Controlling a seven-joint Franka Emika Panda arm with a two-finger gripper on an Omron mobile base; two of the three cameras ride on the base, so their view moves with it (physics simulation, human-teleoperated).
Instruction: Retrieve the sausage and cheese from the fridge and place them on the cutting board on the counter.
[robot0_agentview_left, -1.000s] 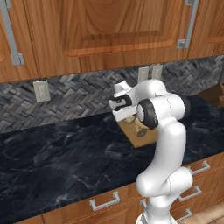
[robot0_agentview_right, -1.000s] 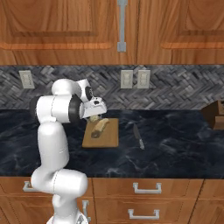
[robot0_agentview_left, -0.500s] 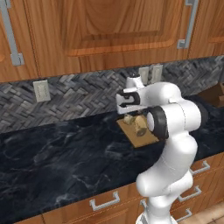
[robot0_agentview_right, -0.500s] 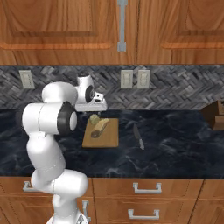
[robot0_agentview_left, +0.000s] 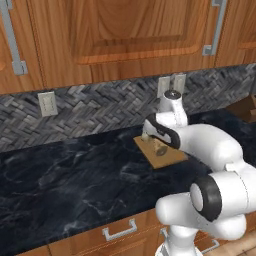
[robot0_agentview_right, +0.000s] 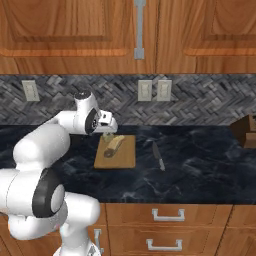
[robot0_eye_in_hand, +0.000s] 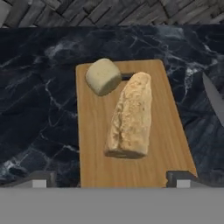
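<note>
The light-brown cutting board (robot0_eye_in_hand: 94, 144) lies on the black counter (robot0_agentview_right: 200, 165). On its far left corner rests the cheese (robot0_eye_in_hand: 103, 76), a pale yellow rounded chunk, free of any grip. Beside it lies the sausage, a larger tan-brown roll (robot0_eye_in_hand: 130, 116), touching it or nearly so. My gripper (robot0_eye_in_hand: 111, 178) hangs open above the board's back left corner, with nothing between its fingers. From the right base view the gripper (robot0_agentview_right: 106, 130) is over the board's (robot0_agentview_right: 125, 159) back left corner, just above the cheese (robot0_agentview_right: 107, 136). The fridge is out of view.
A knife (robot0_agentview_right: 158, 156) lies on the counter just right of the board. A dark wooden block (robot0_agentview_right: 246, 131) stands at the far right. The herringbone backsplash with outlets (robot0_agentview_right: 152, 90) and the wooden upper cabinets close off the back.
The arm's elbow has swung down and toward the cameras while the hand stays over the board's back left corner. The jaws have stayed wide, and the cheese lies free on the board.
</note>
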